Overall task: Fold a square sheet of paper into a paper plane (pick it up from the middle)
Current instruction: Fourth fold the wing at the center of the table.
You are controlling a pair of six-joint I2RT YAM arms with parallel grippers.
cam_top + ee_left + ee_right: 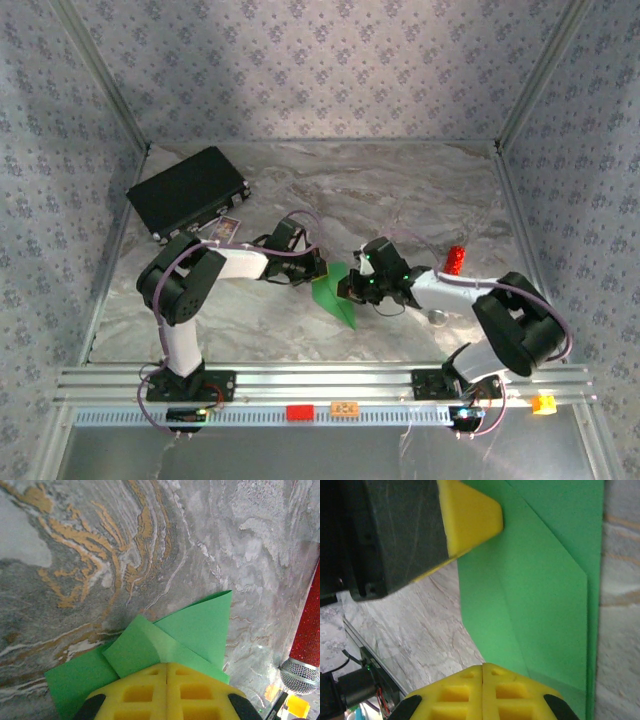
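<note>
marbled grey table [400,190] is enclosed by patterned walls. near the centre of the top view, the folded green sheet of paper [335,295] is held between the two arms. the left gripper [315,272] is clamped on its upper left edge; in the left wrist view its yellow fingers [140,695] are pressed together over layered flaps. the right gripper [348,290] is clenched on the sheet's right side, its tips seen shut on a creased edge at the bottom of the right wrist view. a black case [188,190] is seen at upper left, and a red cylinder [456,259] right of centre, well apart from the paper.
</note>
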